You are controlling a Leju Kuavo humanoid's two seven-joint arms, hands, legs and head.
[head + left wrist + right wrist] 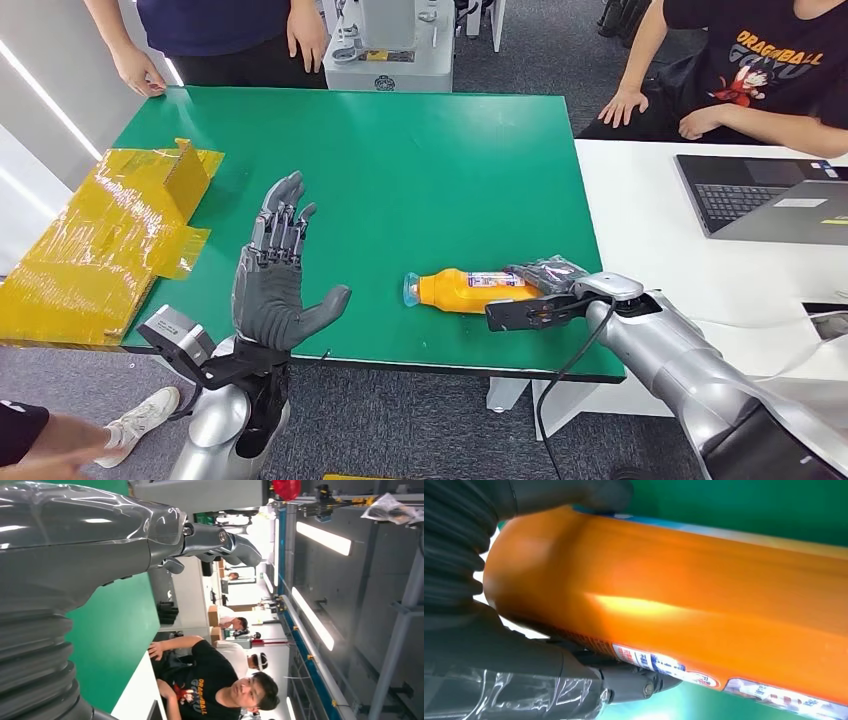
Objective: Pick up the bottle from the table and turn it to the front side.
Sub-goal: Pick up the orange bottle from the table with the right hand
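Bottle (pixel 462 289), glossy orange plastic, lying on green table (pixel 420 170), gripped by right robot hand (pixel 548 275), left robot hand (pixel 278 270) spread

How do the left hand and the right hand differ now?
The left hand is raised upright over the table with fingers spread and holds nothing; the right hand lies low and grips the bottle. The left hand is near the table's left front edge; the right hand is near the right front corner. Both are grey.
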